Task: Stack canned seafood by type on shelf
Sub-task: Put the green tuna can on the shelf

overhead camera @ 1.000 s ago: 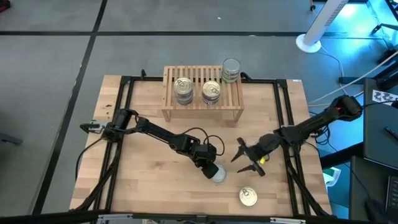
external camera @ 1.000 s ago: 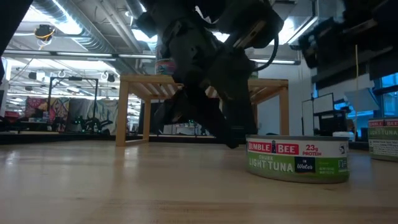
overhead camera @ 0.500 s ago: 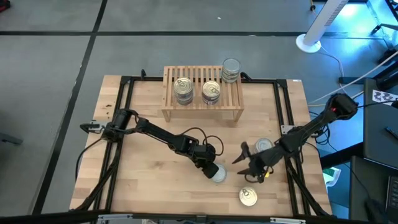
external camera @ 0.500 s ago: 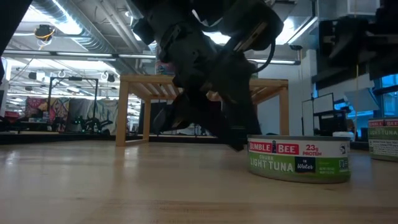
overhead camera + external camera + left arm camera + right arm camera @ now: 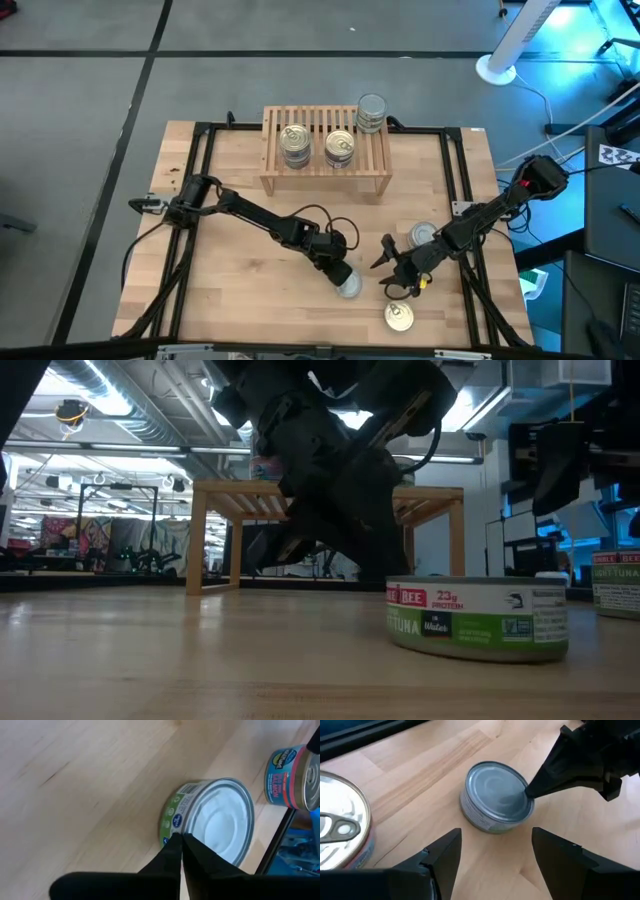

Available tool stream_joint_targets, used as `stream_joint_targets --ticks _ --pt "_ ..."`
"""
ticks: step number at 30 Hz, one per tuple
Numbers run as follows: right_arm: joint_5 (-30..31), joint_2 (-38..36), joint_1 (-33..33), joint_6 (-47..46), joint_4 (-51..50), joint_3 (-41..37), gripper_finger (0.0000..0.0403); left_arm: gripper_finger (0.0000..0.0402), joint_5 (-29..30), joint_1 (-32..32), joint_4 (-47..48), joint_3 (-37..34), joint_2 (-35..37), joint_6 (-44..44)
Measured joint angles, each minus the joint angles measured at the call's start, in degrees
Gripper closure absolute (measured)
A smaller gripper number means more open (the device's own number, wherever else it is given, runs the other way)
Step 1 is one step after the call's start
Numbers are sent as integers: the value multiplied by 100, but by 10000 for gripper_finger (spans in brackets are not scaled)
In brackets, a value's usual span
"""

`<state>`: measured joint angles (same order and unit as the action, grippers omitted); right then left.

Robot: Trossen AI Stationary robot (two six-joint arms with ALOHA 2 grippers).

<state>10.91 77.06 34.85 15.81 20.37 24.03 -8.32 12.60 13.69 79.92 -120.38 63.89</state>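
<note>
A silver-lidded tuna can (image 5: 348,286) (image 5: 476,621) (image 5: 497,795) stands flat on the table near its near edge. My left gripper (image 5: 337,266) (image 5: 180,838) is shut, with its tips at the can's far-left rim. My right gripper (image 5: 394,274) (image 5: 495,847) is open and hovers just right of the can, fingers apart from it. A gold-lidded can (image 5: 399,317) (image 5: 337,830) stands nearer the edge. The shelf (image 5: 326,170) carries two short stacks (image 5: 294,144) (image 5: 340,148) and a taller stack (image 5: 371,112). My left gripper touches the tuna can with its shut fingertips (image 5: 532,791) at the lid's rim (image 5: 175,822) on the can's far-left side. The fingers slant down from the table's far left. The can stands flat on its base on the table.
The gold-lidded can (image 5: 423,235) with a blue label (image 5: 295,777) stands on the near side of my right gripper, by the black frame rail (image 5: 466,215). A further tuna can (image 5: 616,581) shows at the low view's right edge. Bare wood lies between the shelf and the arms.
My right gripper has come down, uncovering the can behind it. My left gripper has pushed the silver-lidded can a little toward the near edge, and the can has turned about on its base.
</note>
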Motion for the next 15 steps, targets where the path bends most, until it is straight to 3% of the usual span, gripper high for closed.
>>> stream_joint_targets --ticks 8,15 --pt "37 9 0 398 -39 0 159 400 213 -41 4 0 0 245" --pt "700 9 0 677 -141 0 159 401 240 -191 -20 0 0 361"
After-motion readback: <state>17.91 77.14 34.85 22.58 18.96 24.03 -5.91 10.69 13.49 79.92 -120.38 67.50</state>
